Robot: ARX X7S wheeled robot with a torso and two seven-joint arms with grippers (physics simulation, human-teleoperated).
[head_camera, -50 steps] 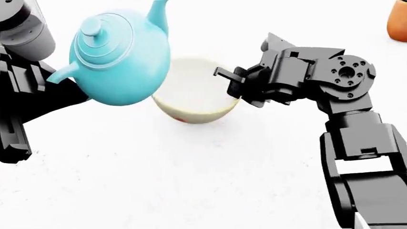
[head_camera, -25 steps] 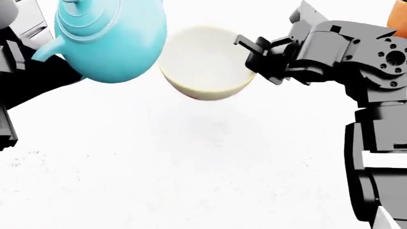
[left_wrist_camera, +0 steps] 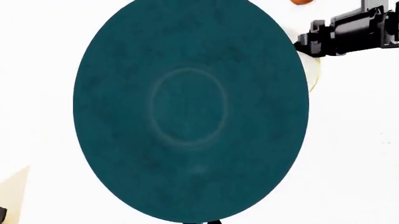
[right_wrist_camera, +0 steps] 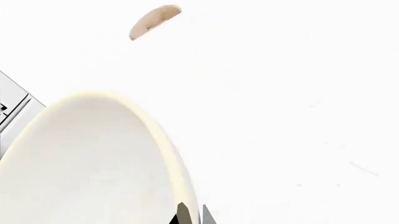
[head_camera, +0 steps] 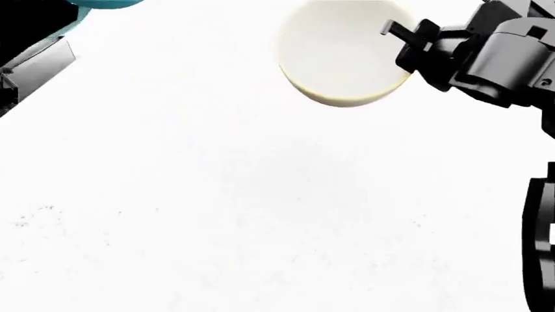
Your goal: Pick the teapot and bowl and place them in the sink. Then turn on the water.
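Teapot (head_camera: 104, 3): only a turquoise sliver at the head view's upper left edge, beside the left arm; held by the left tool. Bowl (head_camera: 342, 55): raised above the white tabletop (head_camera: 260, 208), rim clamped by the right tool (head_camera: 407, 42).

The small glossy turquoise teapot (left_wrist_camera: 190, 109) is lifted clear of the white countertop; the left wrist view shows its round dark teal underside with a faint ring at centre. The wide, deep cream-white bowl (head_camera: 344, 55) with pale yellowish rim is held upright and empty above the countertop, apart from the teapot.
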